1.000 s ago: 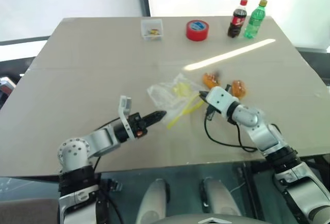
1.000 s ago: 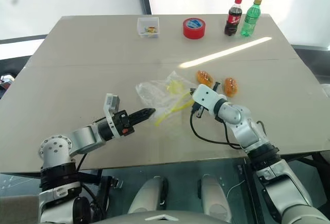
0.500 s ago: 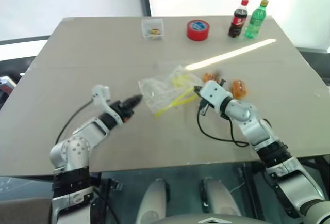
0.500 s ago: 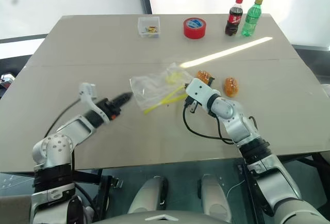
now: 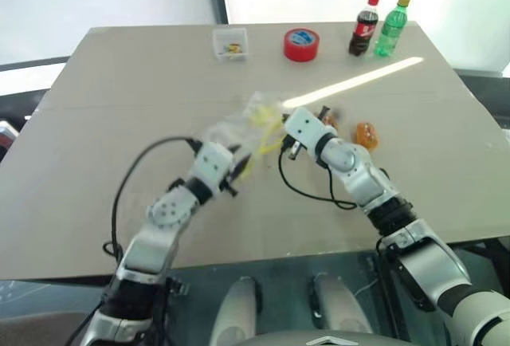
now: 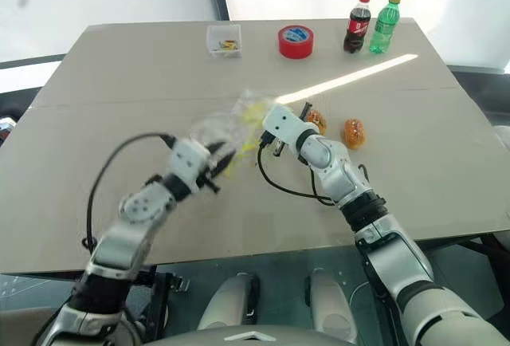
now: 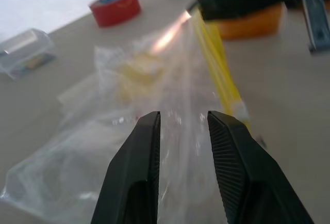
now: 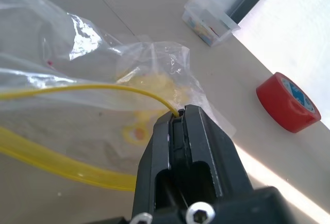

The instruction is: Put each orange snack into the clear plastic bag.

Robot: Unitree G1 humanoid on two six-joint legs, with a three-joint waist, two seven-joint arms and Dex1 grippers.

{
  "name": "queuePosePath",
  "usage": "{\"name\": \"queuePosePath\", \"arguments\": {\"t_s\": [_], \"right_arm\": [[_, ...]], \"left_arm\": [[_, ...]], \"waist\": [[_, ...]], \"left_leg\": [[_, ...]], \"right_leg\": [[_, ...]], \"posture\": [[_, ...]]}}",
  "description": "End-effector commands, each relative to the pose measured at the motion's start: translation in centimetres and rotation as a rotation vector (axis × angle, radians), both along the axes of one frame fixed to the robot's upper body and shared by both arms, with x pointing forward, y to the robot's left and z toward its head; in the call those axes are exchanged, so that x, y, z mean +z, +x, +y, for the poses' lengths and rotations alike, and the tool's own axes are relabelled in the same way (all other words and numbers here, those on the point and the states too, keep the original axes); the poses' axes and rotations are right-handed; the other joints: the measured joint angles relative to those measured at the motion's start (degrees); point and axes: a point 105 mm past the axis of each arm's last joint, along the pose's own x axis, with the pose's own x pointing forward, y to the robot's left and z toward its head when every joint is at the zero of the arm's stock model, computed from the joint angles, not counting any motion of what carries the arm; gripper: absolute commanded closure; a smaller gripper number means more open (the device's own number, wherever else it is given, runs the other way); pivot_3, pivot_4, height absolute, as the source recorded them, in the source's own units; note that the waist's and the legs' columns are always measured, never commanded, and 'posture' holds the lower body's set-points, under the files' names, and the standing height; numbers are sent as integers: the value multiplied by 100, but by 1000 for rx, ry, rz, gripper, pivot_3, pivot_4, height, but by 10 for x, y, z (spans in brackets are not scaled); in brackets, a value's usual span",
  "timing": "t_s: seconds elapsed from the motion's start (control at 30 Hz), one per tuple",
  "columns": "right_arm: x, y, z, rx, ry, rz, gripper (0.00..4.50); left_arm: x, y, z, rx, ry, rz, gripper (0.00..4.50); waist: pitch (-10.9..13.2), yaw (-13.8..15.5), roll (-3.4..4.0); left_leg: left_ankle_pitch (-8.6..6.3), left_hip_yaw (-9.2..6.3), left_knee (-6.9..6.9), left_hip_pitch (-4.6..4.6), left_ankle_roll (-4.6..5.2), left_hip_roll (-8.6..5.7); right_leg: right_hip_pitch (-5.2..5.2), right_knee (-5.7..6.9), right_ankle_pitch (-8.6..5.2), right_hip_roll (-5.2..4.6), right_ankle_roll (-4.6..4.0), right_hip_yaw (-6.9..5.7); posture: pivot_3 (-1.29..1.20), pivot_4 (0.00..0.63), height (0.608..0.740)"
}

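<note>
Now the left end effector (image 7: pixel 183 131) has moved a little farther from the bench's near edge and rolled over, its fingers partly parted and empty, facing the clear plastic bag (image 5: pixel 239 132). The right end effector (image 8: pixel 181 118), clamped on the bag's yellow strip, has lifted that edge and drawn it leftward. Both orange snacks (image 6: pixel 353 132) lie on the bench (image 5: pixel 119 83) just right of the bag, unbagged. Likely the mouth is being spread for loading.
</note>
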Motion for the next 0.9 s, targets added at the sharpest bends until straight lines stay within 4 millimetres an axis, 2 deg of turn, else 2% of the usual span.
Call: {"name": "queuePosePath", "arguments": {"t_s": [0.03,0.23,0.33,0.43,0.67,0.77,0.9], "right_arm": [[19,1,9,11,23,-67,4500],[15,-2,14,20,27,-66,4500],[12,-5,16,26,27,-63,4500],[10,-5,16,26,25,-58,4500],[8,-5,17,27,22,-59,4500],[7,-6,15,25,21,-58,4500],[2,-7,15,27,15,-51,4500]], "left_arm": [[13,-2,-3,-37,67,-100,2975],[18,2,-1,18,89,-162,2975],[37,-6,-23,-85,-45,-223,2975],[45,-10,-31,-116,-43,-276,2975],[20,-11,-17,-75,35,-192,2975],[29,-10,-14,-63,92,-275,2975],[44,-14,-18,-68,70,-369,2975]], "waist": [[2,35,3],[2,32,3],[2,34,3],[2,28,3],[2,17,3],[2,27,3],[2,28,3]], "left_leg": [[0,0,-1,-2,0,2],[0,3,0,-3,0,1],[0,2,0,-3,0,1],[0,2,0,-3,0,1],[0,2,0,2,0,2],[0,1,0,1,1,2],[0,2,1,1,0,2]], "right_leg": [[-3,1,0,2,-1,0],[-1,0,0,-3,1,-1],[-2,1,0,-3,1,-1],[-1,3,1,-4,1,-2],[-1,8,0,1,1,-2],[-1,8,0,1,1,-2],[0,6,0,-1,1,-2]], "posture": [[0,150,740],[0,150,740],[0,150,740],[0,150,740],[0,150,740],[0,150,740],[0,150,740]]}}
